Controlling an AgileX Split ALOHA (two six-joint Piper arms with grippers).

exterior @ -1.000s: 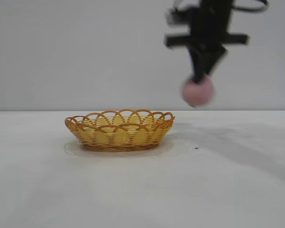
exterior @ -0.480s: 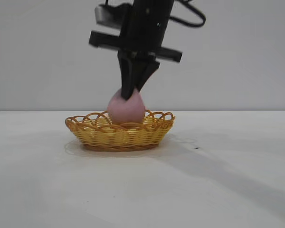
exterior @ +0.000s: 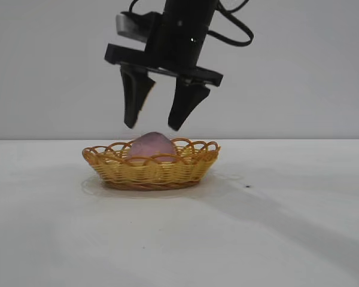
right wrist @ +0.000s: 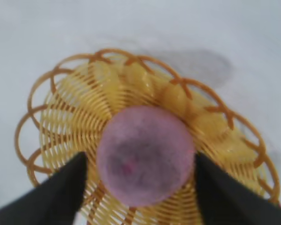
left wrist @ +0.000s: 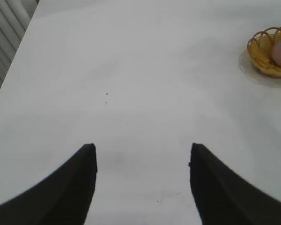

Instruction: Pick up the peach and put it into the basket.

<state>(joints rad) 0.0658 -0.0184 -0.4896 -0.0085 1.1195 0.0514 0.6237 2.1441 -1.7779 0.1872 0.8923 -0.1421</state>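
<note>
The matte, rounded peach (exterior: 151, 145) is seated in the woven, loop-rimmed basket (exterior: 116, 169), long axis roughly upright. The right gripper (exterior: 154, 126) is held just above it, fingers spread apart and touching nothing. The left gripper (left wrist: 141, 154) is parked over bare worktop (left wrist: 131, 70), fingers also apart.

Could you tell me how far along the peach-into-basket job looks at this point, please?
Done: the peach sits inside the basket, free of any grip. In hand: nothing; the right gripper hangs open just above the peach, its fingers apart and off it. The left gripper is open over bare table, away from the basket. Left: probably only lifting the right arm clear.
</note>
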